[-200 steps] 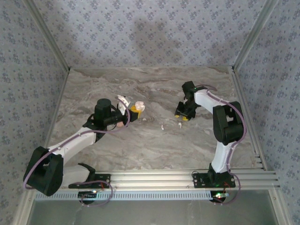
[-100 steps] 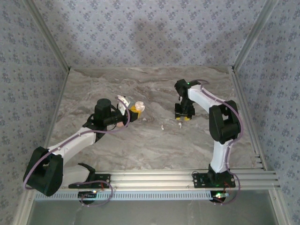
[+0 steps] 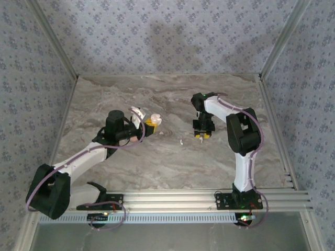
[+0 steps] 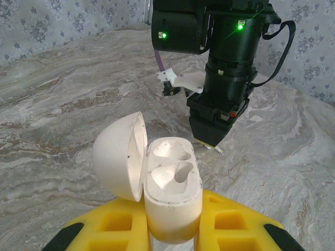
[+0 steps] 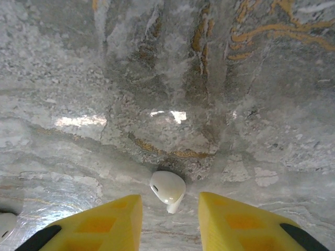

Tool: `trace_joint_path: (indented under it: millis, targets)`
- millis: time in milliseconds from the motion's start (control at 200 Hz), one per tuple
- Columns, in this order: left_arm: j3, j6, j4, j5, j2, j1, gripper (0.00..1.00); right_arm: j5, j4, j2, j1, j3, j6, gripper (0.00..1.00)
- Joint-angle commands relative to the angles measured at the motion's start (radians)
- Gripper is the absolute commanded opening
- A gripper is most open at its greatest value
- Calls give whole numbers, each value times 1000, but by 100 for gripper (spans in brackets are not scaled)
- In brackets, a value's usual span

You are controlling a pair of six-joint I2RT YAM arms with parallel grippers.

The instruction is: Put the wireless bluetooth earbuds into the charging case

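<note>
— What's on that marble table (image 3: 157, 162)?
— Two arms. The left arm (image 3: 78, 157) reaches toward the middle, and the right arm (image 3: 242, 137) bends over close by.
— And the grippers?
— The left gripper (image 4: 172, 227) is clamped on the charging case (image 4: 170, 183). The case stands upright with its lid swung open to the left and two sockets showing. The right gripper (image 5: 170, 209) points down with its fingers apart. One earbud (image 5: 167, 187) lies on the table just ahead of the gap.
— The other earbud (image 3: 181, 141)?
— On the table, between the two grippers
</note>
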Motion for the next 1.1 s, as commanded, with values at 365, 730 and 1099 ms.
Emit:
trace_joint_path:
  millis: [365,730,1099]
  targets:
    - [1,16,-4,-5,-18,4,16,6,32,47,6,4,-2,29]
    - [3,12,-4,1,-9,4,16,7,85,36,5,-47,-7,23]
    - [-28,6,116,16,25,-13,15,17,255,-178,10,-177,-15,21]
